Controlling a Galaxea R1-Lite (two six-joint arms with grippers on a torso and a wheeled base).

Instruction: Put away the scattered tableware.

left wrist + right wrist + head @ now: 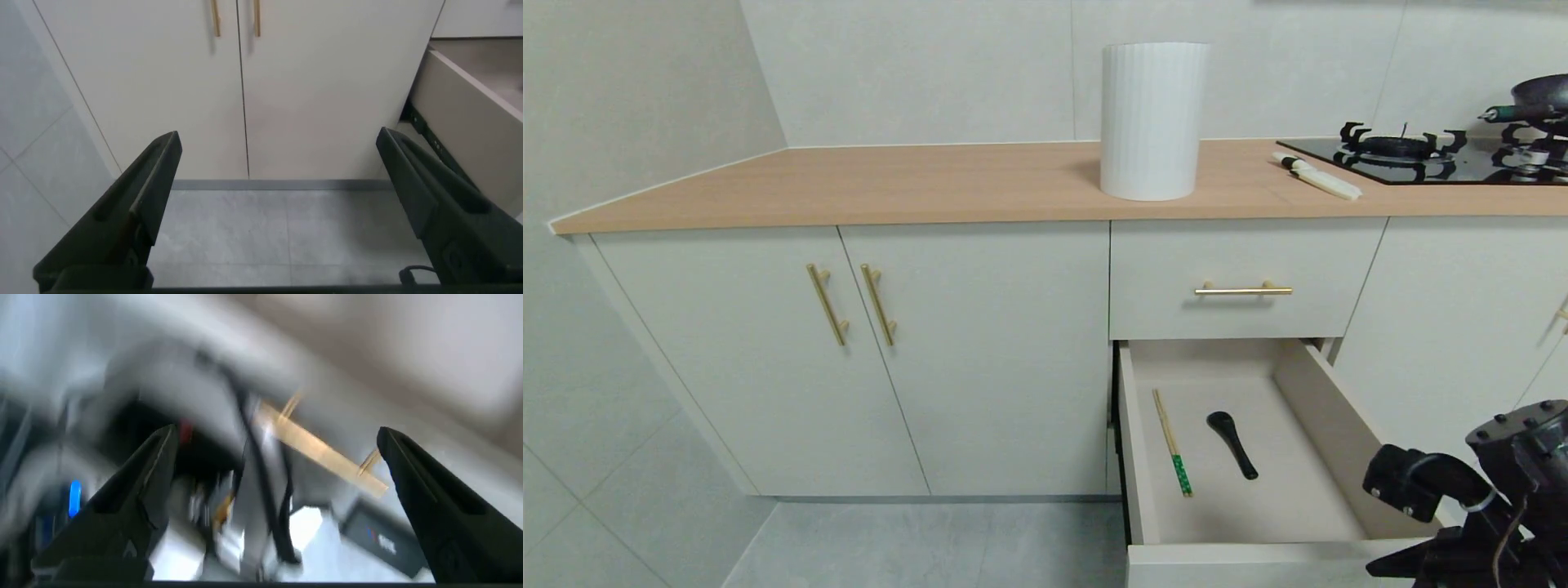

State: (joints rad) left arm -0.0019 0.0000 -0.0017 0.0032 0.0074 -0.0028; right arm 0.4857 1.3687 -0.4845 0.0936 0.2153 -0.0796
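The lower drawer [1137, 457] stands pulled out below the counter. Inside it lie a pair of wooden chopsticks with green tips [1172, 445] and a black spoon [1232, 443], side by side and apart. A white-bladed knife [1319, 176] rests on the counter beside the stove. My right arm [1462, 490] sits low at the drawer's front right corner. The right gripper [276, 437] is open with nothing between its fingers; its view is blurred, with a gold handle [323, 449] beyond. My left gripper [278, 139] is open and empty, facing the cabinet doors [245, 90] above the floor.
A tall white ribbed container [1152, 121] stands on the wooden counter [915, 184]. A black gas stove [1421, 151] with a pan [1539, 94] is at the right. The upper drawer [1243, 289] is closed. Grey floor tiles [915, 547] lie open to the left of the drawer.
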